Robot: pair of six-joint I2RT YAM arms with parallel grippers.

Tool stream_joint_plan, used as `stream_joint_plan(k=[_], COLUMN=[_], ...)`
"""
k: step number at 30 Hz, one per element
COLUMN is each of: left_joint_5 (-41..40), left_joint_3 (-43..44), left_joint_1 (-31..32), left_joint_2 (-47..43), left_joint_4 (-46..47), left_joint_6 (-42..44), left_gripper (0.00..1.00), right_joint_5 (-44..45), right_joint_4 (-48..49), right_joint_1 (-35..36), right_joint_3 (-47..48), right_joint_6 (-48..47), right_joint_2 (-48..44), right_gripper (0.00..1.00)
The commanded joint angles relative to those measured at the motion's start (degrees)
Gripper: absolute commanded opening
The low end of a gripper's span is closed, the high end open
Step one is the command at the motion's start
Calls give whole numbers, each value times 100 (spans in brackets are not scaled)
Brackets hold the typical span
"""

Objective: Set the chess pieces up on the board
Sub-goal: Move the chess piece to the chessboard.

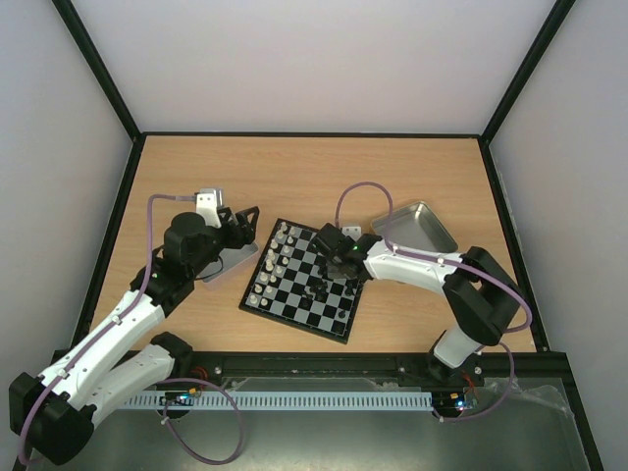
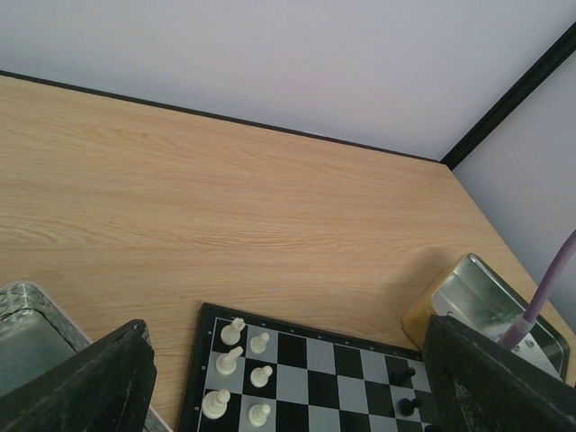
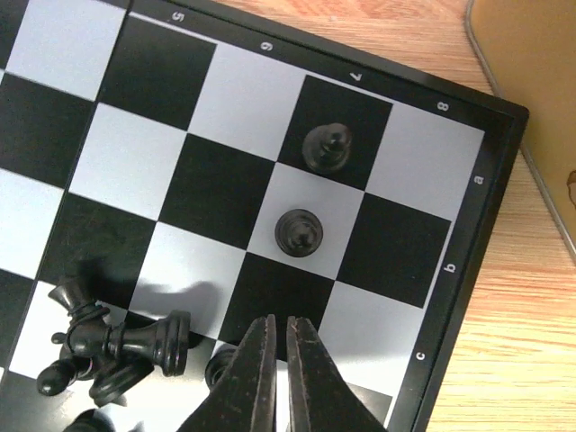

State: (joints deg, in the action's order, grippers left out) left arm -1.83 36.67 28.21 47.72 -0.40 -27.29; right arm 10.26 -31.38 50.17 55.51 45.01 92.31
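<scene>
The board (image 1: pixel 294 327) lies at mid table. White chess pieces (image 1: pixel 275 263) stand in two rows along its left side and also show in the left wrist view (image 2: pixel 236 360). Black chess pieces (image 1: pixel 319 289) are clustered under my right gripper (image 1: pixel 329 283). In the right wrist view two black pawns (image 3: pixel 327 147) (image 3: pixel 298 232) stand upright, several black pieces (image 3: pixel 117 342) lie toppled at lower left, and one black pawn (image 3: pixel 219 364) sits beside my left finger. My right gripper (image 3: pixel 279 322) is shut and empty, low over the board (image 3: pixel 450 288). My left gripper (image 2: pixel 283 328) is open and empty, beyond the board's left edge.
A metal tray (image 1: pixel 417 228) sits right of the board, seen also in the left wrist view (image 2: pixel 477 297) and the right wrist view (image 3: pixel 531 90). A second tray (image 1: pixel 228 260) lies under my left gripper (image 1: pixel 240 231). Bare wooden table stretches behind the board to the black-framed walls.
</scene>
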Motion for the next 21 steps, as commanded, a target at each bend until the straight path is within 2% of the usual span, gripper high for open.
stream_joint_plan(k=[1,5,8,14,21], left_joint_5=[18,16,35,59,51], left_joint_3=[-49,-57,-58,-50,-51], left_joint_1=[-43,-43,-43,-44,-49], left_joint_2=[-2,-19,10,34,13], left_joint_4=[99,94,131,147,125], left_joint_6=[13,15,3,-4,10], left_gripper=[83,83,83,82,83], right_joint_5=[168,-88,-342,-658,-459], right_joint_4=[94,182,243,359,379], right_joint_1=[-51,-45,-48,-45,-47], right_joint_3=[-92,-211,-288,-381,-339], right_joint_6=[199,181,99,22,3], right_joint_2=[-222,-447,-485,-328,-162], right_gripper=[7,23,29,29,16])
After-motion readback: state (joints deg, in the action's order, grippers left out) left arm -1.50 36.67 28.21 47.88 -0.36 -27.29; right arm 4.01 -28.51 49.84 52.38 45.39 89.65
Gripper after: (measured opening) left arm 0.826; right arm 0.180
